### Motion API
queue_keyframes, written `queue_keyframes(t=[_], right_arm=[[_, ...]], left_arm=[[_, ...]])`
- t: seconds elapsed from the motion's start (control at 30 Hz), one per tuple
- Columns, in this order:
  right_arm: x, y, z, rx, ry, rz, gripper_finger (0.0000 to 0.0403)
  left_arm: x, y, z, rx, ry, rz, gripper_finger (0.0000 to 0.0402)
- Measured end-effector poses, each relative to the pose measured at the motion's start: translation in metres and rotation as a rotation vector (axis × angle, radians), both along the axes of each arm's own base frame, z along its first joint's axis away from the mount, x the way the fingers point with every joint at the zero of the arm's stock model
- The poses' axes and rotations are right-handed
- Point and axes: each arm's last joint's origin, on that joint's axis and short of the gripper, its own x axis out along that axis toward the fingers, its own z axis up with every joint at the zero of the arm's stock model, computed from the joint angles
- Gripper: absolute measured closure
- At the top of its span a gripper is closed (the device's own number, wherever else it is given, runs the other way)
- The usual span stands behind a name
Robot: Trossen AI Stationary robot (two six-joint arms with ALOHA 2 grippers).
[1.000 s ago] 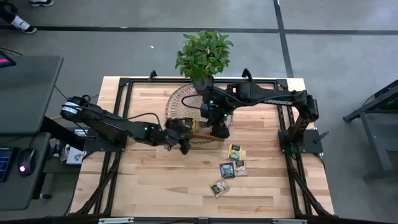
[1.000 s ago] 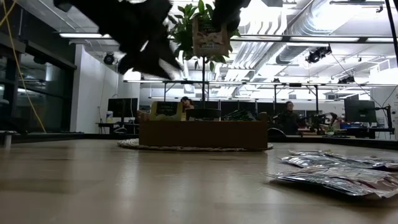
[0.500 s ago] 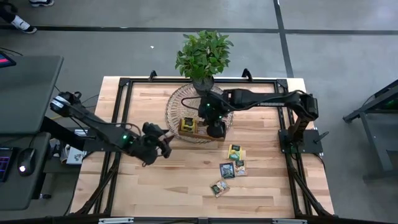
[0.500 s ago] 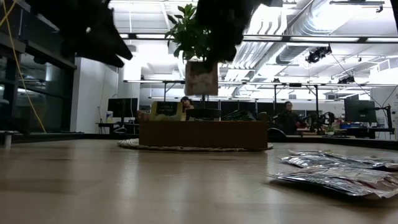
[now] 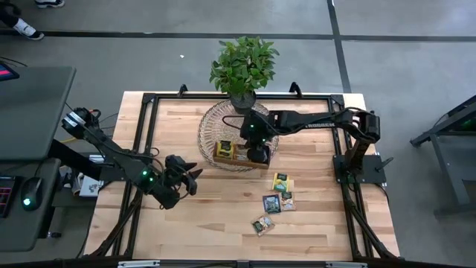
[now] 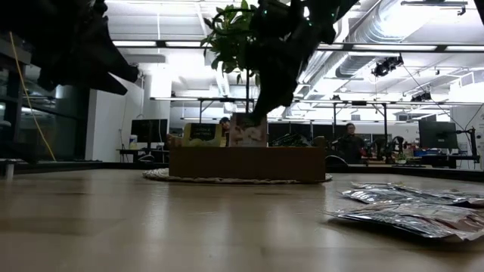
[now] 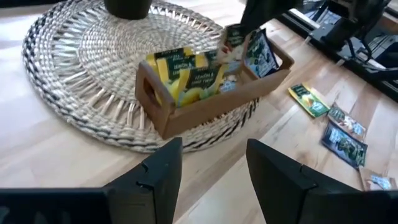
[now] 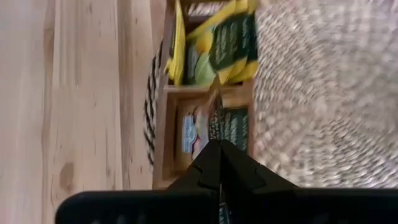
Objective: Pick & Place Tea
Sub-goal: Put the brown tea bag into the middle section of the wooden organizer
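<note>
The left gripper is held with fingers spread and empty, near the table's left edge. At the tray on the woven mat, a sachet is pinched by the right gripper over a compartment. The sachet could catch on the bags already standing there and tip out onto the mat. Loose sachets lie near the table's middle.

text: "LEMON" | on: yellow sachet | else: unreadable

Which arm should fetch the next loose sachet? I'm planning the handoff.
Probably the left: its tool is open over bare table, facing the loose sachets. The right tool is shut on a sachet entering the tray.
</note>
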Motion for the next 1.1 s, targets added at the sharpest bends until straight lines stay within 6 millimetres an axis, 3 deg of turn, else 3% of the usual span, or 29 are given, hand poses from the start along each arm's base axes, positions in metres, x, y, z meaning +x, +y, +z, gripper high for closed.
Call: queue_keyframes(t=[0.37, 0.73, 0.93, 1.1], right_arm=[[-0.005, 0.001, -0.014, 0.02, 0.023, -0.02, 0.0383], [-0.006, 0.003, -0.011, 0.096, 0.009, -0.02, 0.0246], [-0.024, 0.01, 0.025, 0.079, -0.046, -0.025, 0.022], [-0.053, 0.038, 0.065, 0.078, -0.061, -0.03, 0.0225]], left_arm=[[0.0, 0.001, -0.001, -0.006, -0.01, 0.016, 0.0225], [0.002, 0.0, 0.0, -0.023, -0.032, 0.012, 0.0225], [0.008, -0.007, 0.002, -0.065, -0.013, -0.093, 0.0225], [0.025, -0.022, 0.002, -0.086, -0.082, -0.206, 0.0225]])
